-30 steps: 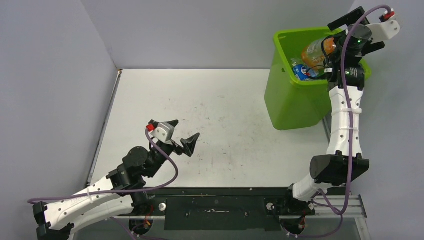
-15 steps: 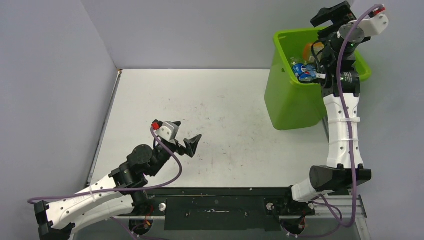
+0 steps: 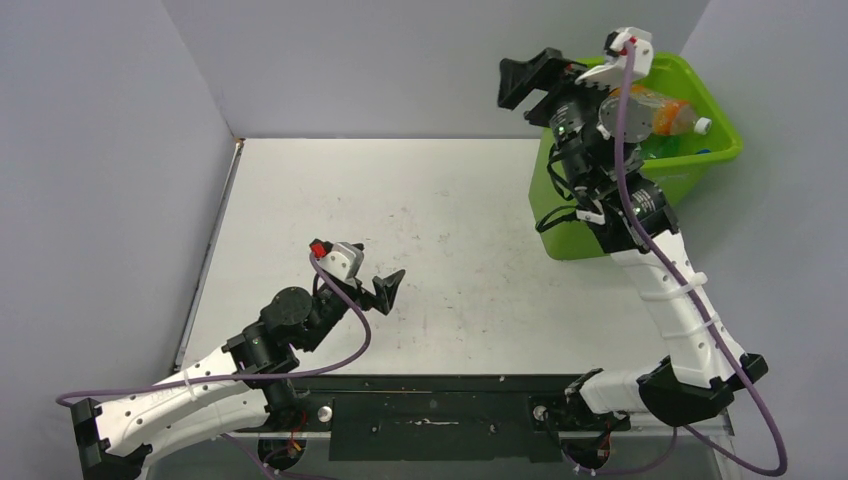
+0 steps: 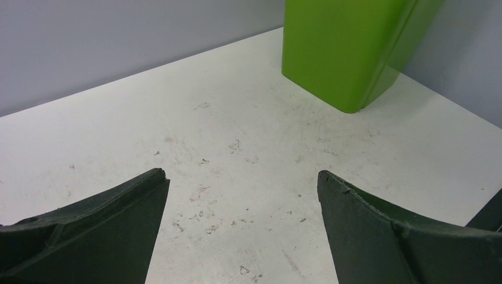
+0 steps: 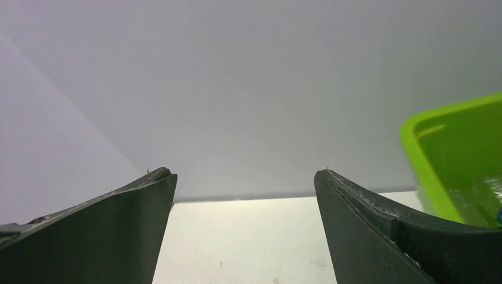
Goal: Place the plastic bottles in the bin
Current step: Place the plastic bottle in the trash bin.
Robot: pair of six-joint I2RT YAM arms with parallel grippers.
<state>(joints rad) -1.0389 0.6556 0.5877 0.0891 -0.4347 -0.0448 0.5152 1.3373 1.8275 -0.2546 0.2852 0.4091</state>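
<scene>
The lime-green bin [image 3: 690, 172] stands at the table's far right corner. Inside it lies an orange-tinted plastic bottle [image 3: 664, 112] with a white cap, and other plastic bottles are mostly hidden behind my right arm. My right gripper [image 3: 524, 90] hangs open and empty in the air just left of the bin's rim [image 5: 427, 158], facing the back wall. My left gripper [image 3: 371, 268] hovers open and empty over the bare table near its front left. In the left wrist view the bin's side [image 4: 349, 53] shows far ahead, with nothing between the fingers [image 4: 124, 225].
The white table [image 3: 450, 220] is scuffed and has no bottle lying on it. Grey walls close it in on the left, back and right. My right arm rises in front of the bin's left side.
My right arm has swung left from above the bin to beside its left rim, empty. The orange-tinted bottle now lies uncovered in the bin. The left arm has barely shifted.
</scene>
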